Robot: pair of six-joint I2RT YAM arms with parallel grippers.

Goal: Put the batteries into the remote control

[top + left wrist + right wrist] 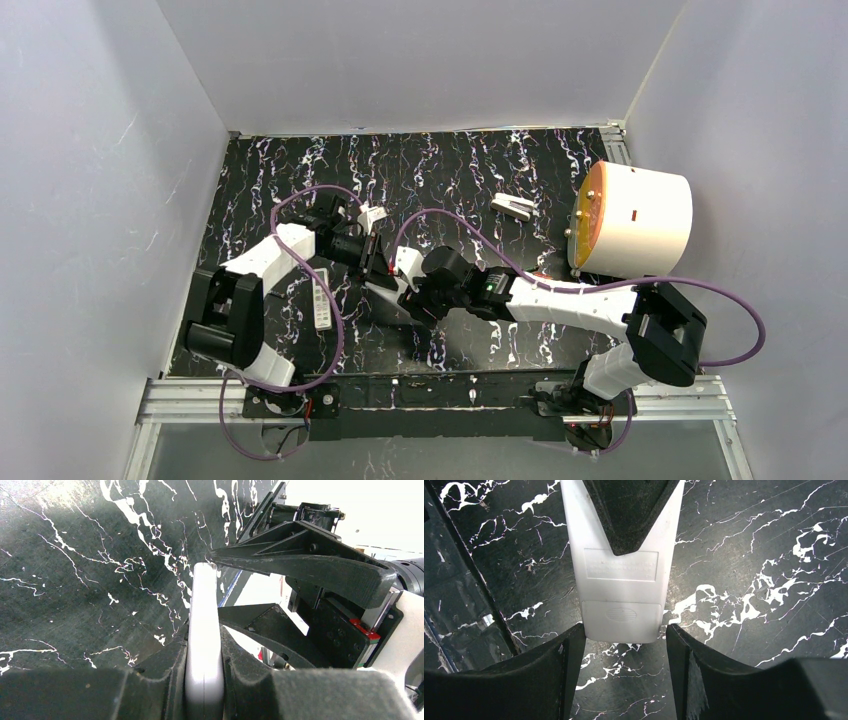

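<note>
My left gripper (370, 258) is shut on a white remote control (381, 285) and holds it edge-on between its pads (204, 652). In the right wrist view the remote's back (621, 575) faces the camera, with the ribbed battery cover (621, 615) closed at its near end. My right gripper (624, 652) is open, its fingers (569, 655) on either side of that end without touching it. It sits just right of the left gripper in the top view (408, 297). No batteries show in any view.
A second slim remote (322, 305) lies on the black marbled table left of the grippers. A small white thing lies at the back (372, 213) right (513, 206). A large cream cylinder with an orange face (632, 220) stands at the right.
</note>
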